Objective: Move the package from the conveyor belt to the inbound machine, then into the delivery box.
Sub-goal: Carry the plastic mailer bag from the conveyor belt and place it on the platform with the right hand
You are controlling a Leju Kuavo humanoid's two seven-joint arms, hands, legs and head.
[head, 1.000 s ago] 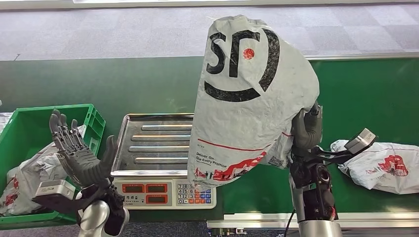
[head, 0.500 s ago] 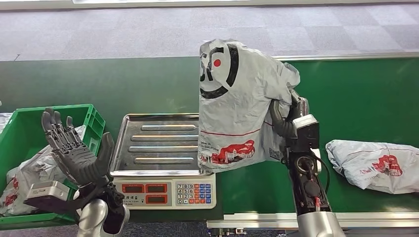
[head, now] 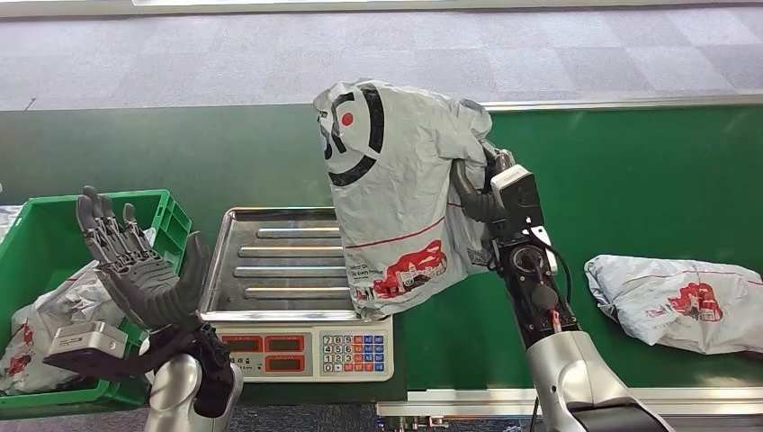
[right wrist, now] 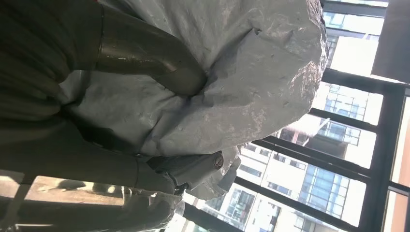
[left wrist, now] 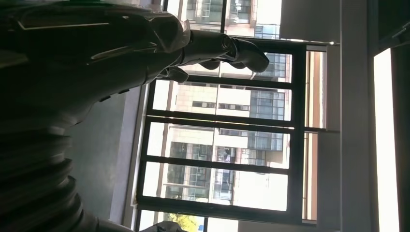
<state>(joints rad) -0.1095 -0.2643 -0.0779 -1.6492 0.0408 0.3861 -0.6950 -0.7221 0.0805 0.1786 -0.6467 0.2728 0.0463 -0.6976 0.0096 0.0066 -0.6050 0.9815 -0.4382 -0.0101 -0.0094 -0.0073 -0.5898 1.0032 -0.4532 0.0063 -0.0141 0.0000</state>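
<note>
So the right hand (head: 474,193), fingers clamped into the grey package (head: 396,193), has swung it left off the conveyor belt (head: 648,180) and lower, now reaching over the scale tray's right edge, still moving left, while the left hand (head: 135,270) waits spread and empty.

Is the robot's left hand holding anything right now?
No, the left hand is raised with its fingers spread and nothing in it, beside the green crate.
</note>
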